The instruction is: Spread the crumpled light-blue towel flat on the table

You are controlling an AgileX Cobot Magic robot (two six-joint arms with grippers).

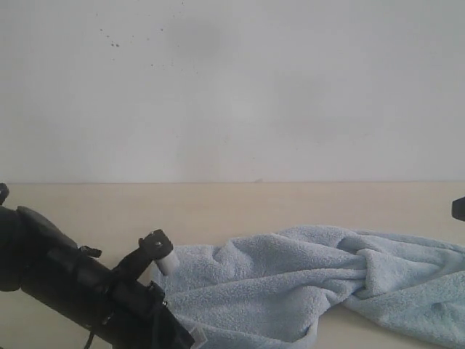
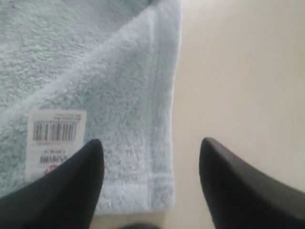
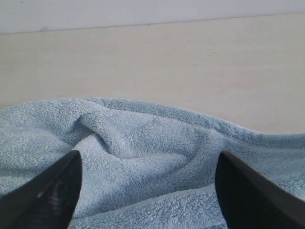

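A light-blue towel [image 1: 312,283] is shown lying bunched and twisted on a pale-beige table [image 1: 218,203]. The left gripper [image 2: 151,143] is held with jaws parted and empty above a flat corner, where the stitched hem [image 2: 157,95] and a white label [image 2: 56,129] are seen. The right gripper [image 3: 148,153] is likewise spread wide, nothing grasped, over a deep fold. A grasping step is judged to be in hand; both jaws would need to be lowered, closed on cloth, then drawn apart.
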